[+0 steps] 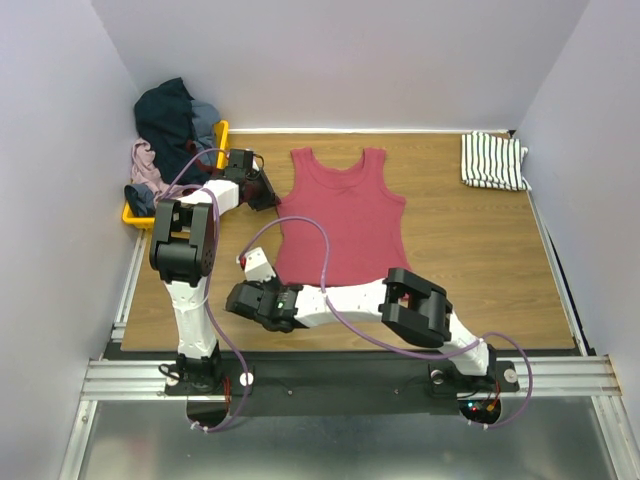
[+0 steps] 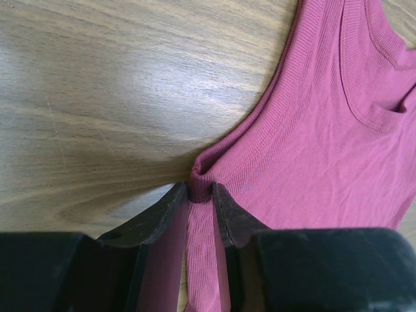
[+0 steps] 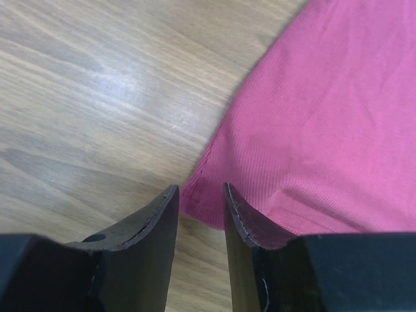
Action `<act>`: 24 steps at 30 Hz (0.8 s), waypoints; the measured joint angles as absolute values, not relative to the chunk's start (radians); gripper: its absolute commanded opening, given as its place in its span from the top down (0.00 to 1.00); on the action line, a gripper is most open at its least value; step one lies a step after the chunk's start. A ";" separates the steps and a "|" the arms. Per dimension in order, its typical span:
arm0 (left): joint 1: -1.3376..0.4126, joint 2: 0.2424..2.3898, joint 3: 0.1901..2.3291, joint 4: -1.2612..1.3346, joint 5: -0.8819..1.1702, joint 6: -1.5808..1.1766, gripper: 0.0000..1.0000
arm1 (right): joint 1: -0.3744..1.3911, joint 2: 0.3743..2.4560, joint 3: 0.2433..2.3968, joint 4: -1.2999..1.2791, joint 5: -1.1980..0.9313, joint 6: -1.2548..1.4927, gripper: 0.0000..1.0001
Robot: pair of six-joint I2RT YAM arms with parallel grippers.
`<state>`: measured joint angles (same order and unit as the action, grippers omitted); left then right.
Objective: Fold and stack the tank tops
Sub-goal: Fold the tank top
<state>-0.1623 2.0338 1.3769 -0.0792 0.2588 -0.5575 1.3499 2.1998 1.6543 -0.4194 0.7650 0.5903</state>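
Note:
The dark red tank top [image 1: 340, 215] lies flat in the middle of the table, straps toward the back. My left gripper [image 1: 272, 200] is at its left armhole edge. In the left wrist view that gripper [image 2: 201, 188] is part open, its fingertips astride a small bunched edge of the red tank top [image 2: 312, 149]. My right gripper [image 1: 272, 278] is at the top's lower left corner. In the right wrist view it [image 3: 200, 194] stands open, its fingertips astride the hem corner of the red cloth [image 3: 325, 117]. The striped tank top [image 1: 492, 160] lies folded at the back right.
A yellow tray [image 1: 220, 132] at the back left holds a heap of dark and pale clothes [image 1: 170, 120]. White walls close in the table on three sides. The right arm [image 1: 400, 300] reaches across the near edge, in front of the red top's hem.

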 measured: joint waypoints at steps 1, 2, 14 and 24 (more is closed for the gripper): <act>-0.162 2.034 1.377 -0.079 0.259 -0.558 0.67 | 1.350 2.201 1.654 -0.419 0.762 0.591 0.61; -0.162 2.034 1.377 -0.079 0.259 -0.558 0.67 | 1.350 2.202 1.654 -0.419 0.754 0.595 0.61; -0.162 2.034 1.377 -0.080 0.258 -0.558 0.68 | 1.350 2.230 1.647 -0.406 0.719 0.624 0.78; -0.164 2.027 1.333 -0.042 0.259 -0.608 0.73 | 1.349 2.021 1.367 -0.357 0.606 0.655 0.99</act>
